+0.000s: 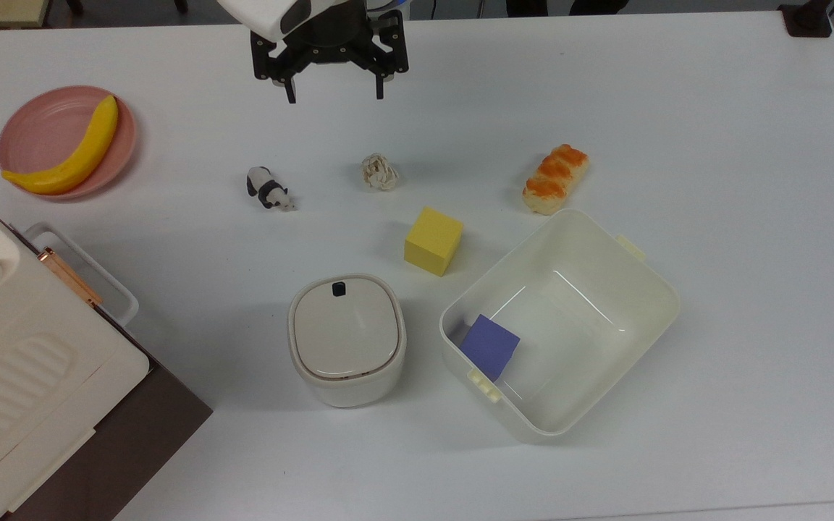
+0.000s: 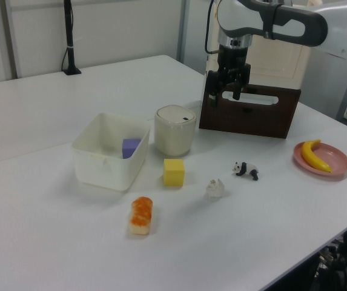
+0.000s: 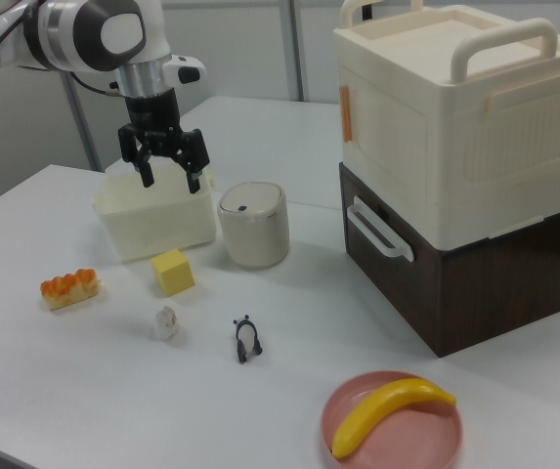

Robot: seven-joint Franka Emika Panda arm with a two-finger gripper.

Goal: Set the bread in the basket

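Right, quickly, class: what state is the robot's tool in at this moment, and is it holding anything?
Tool: open, holding nothing, hanging above the table, well away from the bread.

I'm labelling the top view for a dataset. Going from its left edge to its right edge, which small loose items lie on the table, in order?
Banana on the pink plate → panda figure → knotted ball → yellow cube → bread.

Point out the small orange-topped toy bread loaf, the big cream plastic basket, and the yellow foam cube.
orange-topped bread loaf (image 1: 556, 179), top view, glossy top.
cream plastic basket (image 1: 659, 289), top view, right rim.
yellow foam cube (image 1: 434, 240), top view, top face.
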